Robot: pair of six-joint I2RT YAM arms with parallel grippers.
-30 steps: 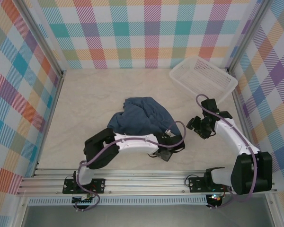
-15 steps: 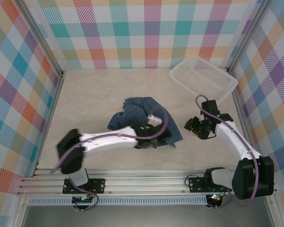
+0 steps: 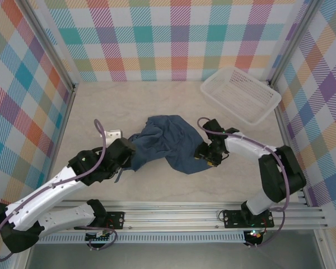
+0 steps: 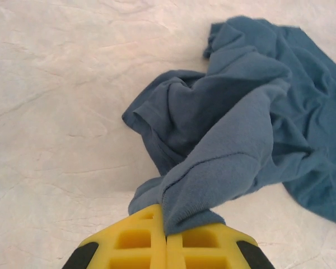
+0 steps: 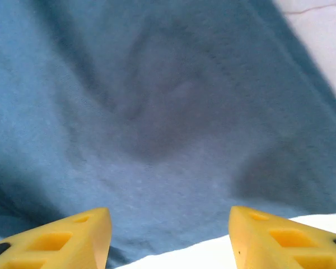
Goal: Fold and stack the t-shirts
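Slate-blue t-shirt (image 3: 171, 140) lies crumpled mid-table (image 3: 101, 112). The left gripper (image 4: 167, 238), at the shirt's near right edge a second ago, now sits at its left side, clenched on a fold. The right gripper (image 5: 168, 235) has moved in over the right hem, jaws apart.

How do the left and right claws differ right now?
The left gripper is shut, pinching a fold of the t-shirt; the right gripper is open, holding nothing. The left is at one side of the shirt, the right over the opposite side. Both have yellow fingers.
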